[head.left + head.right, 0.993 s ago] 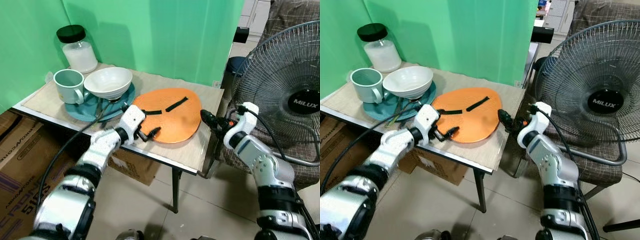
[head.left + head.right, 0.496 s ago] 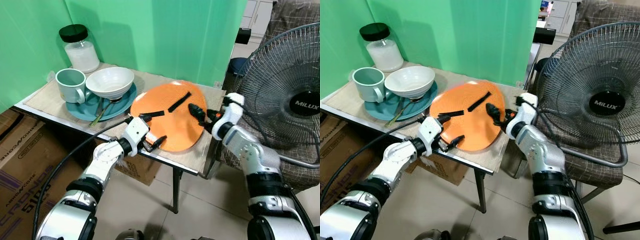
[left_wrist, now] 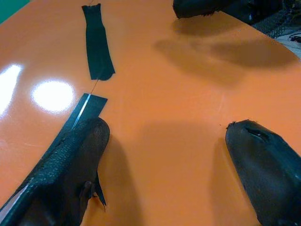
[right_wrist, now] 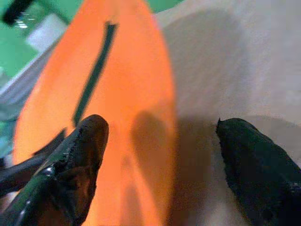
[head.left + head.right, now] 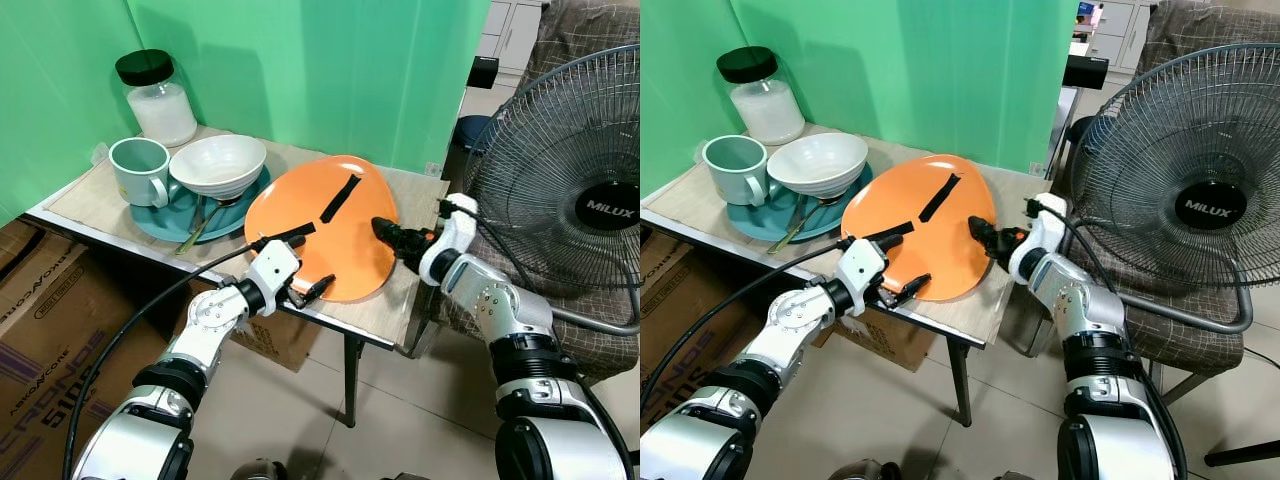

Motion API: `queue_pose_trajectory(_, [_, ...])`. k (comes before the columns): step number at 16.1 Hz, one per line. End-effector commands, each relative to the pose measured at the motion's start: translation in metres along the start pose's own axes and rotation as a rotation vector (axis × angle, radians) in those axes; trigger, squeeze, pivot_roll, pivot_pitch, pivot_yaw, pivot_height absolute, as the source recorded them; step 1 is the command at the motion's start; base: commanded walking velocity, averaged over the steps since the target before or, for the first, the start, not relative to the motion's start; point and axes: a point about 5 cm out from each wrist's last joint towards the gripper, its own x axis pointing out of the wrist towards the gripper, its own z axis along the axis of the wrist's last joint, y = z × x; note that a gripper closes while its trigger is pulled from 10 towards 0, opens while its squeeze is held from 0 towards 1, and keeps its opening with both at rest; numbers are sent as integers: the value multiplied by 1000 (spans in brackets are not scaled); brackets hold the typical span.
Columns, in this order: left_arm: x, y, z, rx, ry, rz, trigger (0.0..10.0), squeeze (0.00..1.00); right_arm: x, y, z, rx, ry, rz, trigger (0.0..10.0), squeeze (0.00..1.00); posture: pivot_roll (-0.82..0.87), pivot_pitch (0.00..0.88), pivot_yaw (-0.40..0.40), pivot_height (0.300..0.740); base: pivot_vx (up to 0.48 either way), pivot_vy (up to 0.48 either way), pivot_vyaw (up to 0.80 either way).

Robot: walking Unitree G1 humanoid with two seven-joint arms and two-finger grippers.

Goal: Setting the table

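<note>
An orange plate (image 5: pixel 322 232) with two black tape strips stands tilted up on its near edge on the wooden table (image 5: pixel 405 290), its face turned towards me. My left gripper (image 5: pixel 305 261) is open at the plate's near left, both fingers spread over the orange face (image 3: pixel 155 84). Open as well, my right gripper (image 5: pixel 384 231) is at the plate's right rim. In the right wrist view one finger (image 4: pixel 87 141) lies over the plate and the other over the tabletop beside it.
At the table's back left a teal plate (image 5: pixel 165 218) carries a white bowl (image 5: pixel 217 164), a green mug (image 5: pixel 136 170) and a spoon (image 5: pixel 195 232). A black-lidded jar (image 5: pixel 154 98) stands behind. A big fan (image 5: pixel 580 190) is close on the right; cardboard boxes (image 5: pixel 40 310) sit below.
The orange plate, lying flat a second ago, has been tipped up on its near edge. My right gripper moved in to its right rim; my left gripper slid towards the table's front edge.
</note>
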Motion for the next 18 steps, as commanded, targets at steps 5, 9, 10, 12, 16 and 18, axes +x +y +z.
queue_pose_trajectory(5, [-9,-13,-24,-5,131,-72,10000,247,-5,1,-15,48,59,111,0,0,-31,43,37,740,0,0,0])
queue_pose_trajectory(9, [-9,-9,-22,8,133,-66,10000,247,-6,0,-28,83,91,135,0,0,-29,38,35,740,0,0,0])
queue_pose_trajectory(10, [-10,-7,-22,13,135,-60,10000,247,-6,0,-31,99,98,145,0,0,-28,34,35,740,0,0,0])
queue_pose_trajectory(12, [-10,-5,-21,19,136,-57,10000,247,-6,1,-32,126,95,159,0,0,-28,34,35,740,0,0,0])
queue_pose_trajectory(16, [-9,-4,-21,29,142,-53,10000,247,-7,3,-30,155,80,186,0,0,-29,31,35,740,0,0,0])
queue_pose_trajectory(18, [-8,-2,-19,35,142,-50,10000,247,-7,6,-28,164,72,207,0,0,-29,30,35,740,0,0,0])
